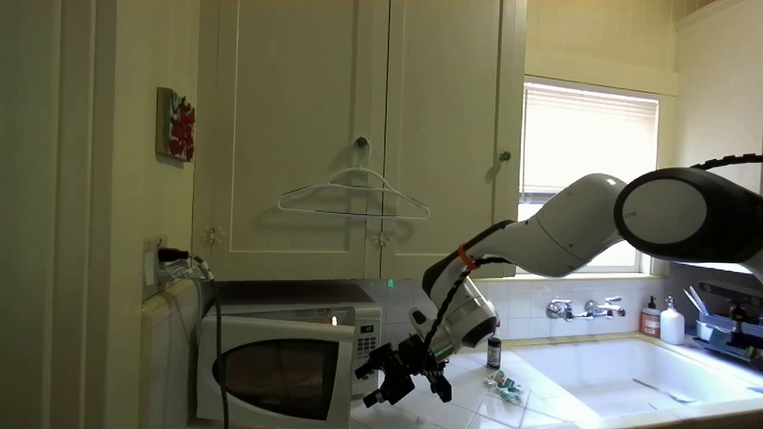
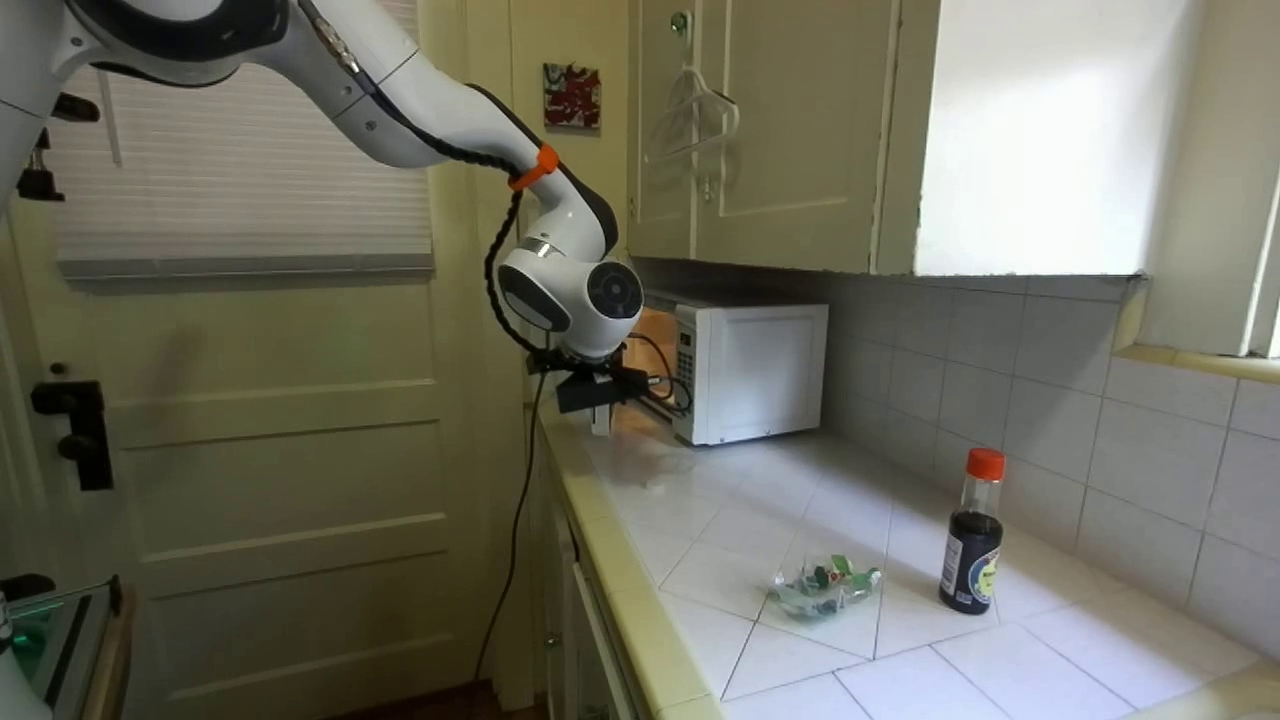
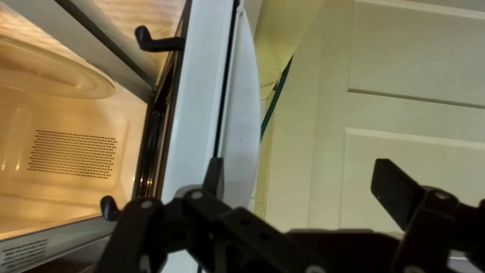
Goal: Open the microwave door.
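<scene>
Nearest the wrist camera, the black gripper (image 3: 305,182) stands spread, its two fingers (image 3: 396,191) wide apart: one tip overlaps the edge of the microwave door (image 3: 201,98), and I cannot tell whether it touches; the other hangs well out beyond the door's white outer face.

At the back of an exterior view rises a cream panelled room door (image 2: 290,420) with a blind (image 2: 240,200) over its upper part. Pale wall cabinets (image 1: 444,119) come next, above a white tiled counter (image 2: 700,500) edged in yellow. Over that edge reaches the white arm (image 1: 572,223), an orange band (image 2: 538,167) round it, its end bent down beside the microwave (image 2: 765,370). A white sink (image 1: 596,357) is let into the counter.

The microwave itself sits on the counter beneath the cabinets, in the corner; its door stands ajar, and the wrist view looks past it into the lit interior (image 3: 75,113), where a round turntable (image 3: 75,72) and a patch of small vent holes (image 3: 74,153) show.

Below these in size, a white hanger (image 1: 360,170) hooks over a cabinet knob (image 1: 361,142), and a red-splashed picture (image 1: 180,128) hangs on the cream wall (image 1: 155,59). On the counter a red-capped bottle (image 2: 970,545) stands upright near a crumpled clear-and-green wrapper (image 2: 825,588). Last come two black latch hooks (image 3: 163,44) on the door's edge.
</scene>
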You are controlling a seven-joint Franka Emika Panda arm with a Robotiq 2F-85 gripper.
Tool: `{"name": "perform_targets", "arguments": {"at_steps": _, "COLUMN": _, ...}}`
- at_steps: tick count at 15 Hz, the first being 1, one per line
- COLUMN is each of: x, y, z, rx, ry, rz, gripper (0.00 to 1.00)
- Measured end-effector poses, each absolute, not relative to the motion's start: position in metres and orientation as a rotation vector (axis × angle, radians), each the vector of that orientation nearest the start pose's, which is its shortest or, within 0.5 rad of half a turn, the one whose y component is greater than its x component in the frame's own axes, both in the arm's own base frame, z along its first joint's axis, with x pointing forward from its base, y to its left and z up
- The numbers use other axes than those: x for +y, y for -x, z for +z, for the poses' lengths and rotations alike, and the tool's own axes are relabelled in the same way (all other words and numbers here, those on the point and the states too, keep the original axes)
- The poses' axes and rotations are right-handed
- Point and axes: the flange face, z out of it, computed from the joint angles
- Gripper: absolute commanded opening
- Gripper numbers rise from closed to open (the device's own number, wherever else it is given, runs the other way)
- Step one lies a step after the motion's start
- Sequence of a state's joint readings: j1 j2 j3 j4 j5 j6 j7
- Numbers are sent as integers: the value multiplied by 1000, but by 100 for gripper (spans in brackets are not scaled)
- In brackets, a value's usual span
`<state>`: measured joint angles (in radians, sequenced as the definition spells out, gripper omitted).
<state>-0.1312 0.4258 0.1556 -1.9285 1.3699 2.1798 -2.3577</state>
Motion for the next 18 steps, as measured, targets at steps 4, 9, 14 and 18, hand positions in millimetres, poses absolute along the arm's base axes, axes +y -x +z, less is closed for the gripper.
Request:
{"name": "perform_targets", "arguments": {"at_steps": 4, "x": 59, "y": -629, "z": 273, "rx": -1509, "ry": 1719, "rz": -1112, "gripper": 100}}
{"name": "perform_targets", "arguments": {"at_steps": 9, "x": 44, "y": -624, "z": 262, "rx": -1317, "ry": 1942, "rz": -1060, "gripper": 100}}
{"name": "perform_targets", "arguments": {"at_steps": 14, "x": 27, "y": -619, "z": 259, "rx": -1119, "ry": 2104, "rz": -1114, "gripper": 100}}
{"name": "perform_targets", "arguments": {"at_steps": 18, "x": 27, "y": -632, "z": 275, "rx": -1081, "ry": 2088, "rz": -1200, "gripper": 100}}
